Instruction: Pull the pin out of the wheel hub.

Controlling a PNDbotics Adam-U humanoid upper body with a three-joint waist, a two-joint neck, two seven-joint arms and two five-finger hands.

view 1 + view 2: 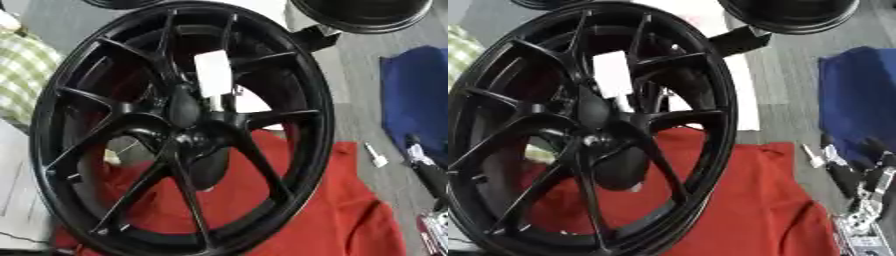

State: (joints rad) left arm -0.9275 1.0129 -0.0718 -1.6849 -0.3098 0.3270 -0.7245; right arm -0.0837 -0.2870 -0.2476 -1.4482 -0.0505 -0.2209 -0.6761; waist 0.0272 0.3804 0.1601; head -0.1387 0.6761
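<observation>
The right hand (866, 192) shows at the lower right edge (whether its fingers are spread or curled, I cannot tell). Up and to its left, across the red cloth (745, 200), stands the black wheel hub (188, 125); a white-headed pin stands in it near its centre.

Black multi-spoke wheel hub (184, 125), standing tilted, filling the view, over red cloth (341, 210)
</observation>
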